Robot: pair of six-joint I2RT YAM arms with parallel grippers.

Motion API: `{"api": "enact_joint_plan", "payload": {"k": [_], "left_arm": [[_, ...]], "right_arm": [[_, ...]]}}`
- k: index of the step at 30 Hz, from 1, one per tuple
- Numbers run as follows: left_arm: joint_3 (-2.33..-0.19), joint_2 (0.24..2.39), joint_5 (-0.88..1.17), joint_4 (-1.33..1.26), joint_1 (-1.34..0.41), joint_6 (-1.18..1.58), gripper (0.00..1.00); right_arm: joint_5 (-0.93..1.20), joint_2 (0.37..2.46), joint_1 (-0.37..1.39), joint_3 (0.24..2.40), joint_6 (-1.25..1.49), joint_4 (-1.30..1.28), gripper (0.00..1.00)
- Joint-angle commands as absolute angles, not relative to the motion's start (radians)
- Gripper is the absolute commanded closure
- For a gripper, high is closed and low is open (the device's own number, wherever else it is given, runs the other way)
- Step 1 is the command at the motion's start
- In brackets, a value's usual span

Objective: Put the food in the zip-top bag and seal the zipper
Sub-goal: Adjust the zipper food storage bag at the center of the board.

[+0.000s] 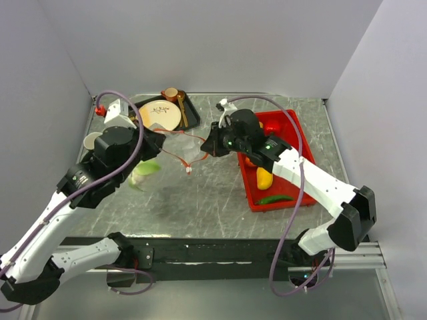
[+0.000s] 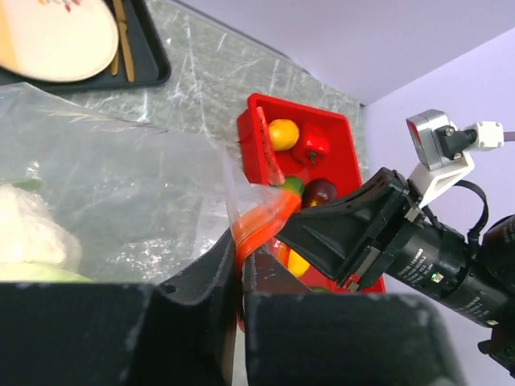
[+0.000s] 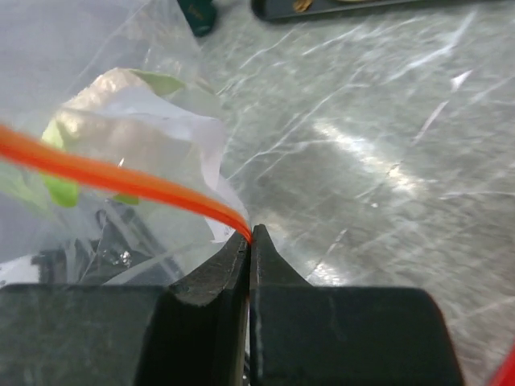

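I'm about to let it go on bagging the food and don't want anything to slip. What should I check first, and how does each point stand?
1. Left hand pinched on the bag's orange strip: ok.
2. Right hand pinched on the same strip: ok.
3. Bag lifted off the table between the two hands: ok.
4. Cauliflower inside the bag: ok.
5. All food bagged: not ok. The orange, red pepper and dark fruit lie in the red tray.
6. Bag mouth open wide enough for the next piece: cannot tell.
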State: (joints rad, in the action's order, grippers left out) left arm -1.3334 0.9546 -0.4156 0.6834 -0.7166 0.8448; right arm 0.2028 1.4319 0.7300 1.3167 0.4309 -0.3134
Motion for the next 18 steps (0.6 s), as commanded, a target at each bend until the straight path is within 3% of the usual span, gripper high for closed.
{"api": "enact_joint_plan", "payload": {"k": [1,5,9,18], "left_arm": [[-1.277,1.000,-0.428,0.719,-0.713,0.865,0.86],[-1.184,1.101,-0.381,0.658,-0.713,0.861,0.85],[-1.158,1.238,-0.334,0.608,-0.713,0.873,0.96],[-1.200,1.324,-0.256,0.494,-0.713,0.825,0.92]], "right_arm": [[0.226,1.469,0.726,1.312,0.468,-0.240,0.92],[0.212,1.532,0.726,1.240,0.483,-0.175,0.82],[0.177,1.615,0.726,1.212,0.491,-0.178,0.80],[0.002,1.433,0.629,1.089,0.497,-0.207,0.76]]}}
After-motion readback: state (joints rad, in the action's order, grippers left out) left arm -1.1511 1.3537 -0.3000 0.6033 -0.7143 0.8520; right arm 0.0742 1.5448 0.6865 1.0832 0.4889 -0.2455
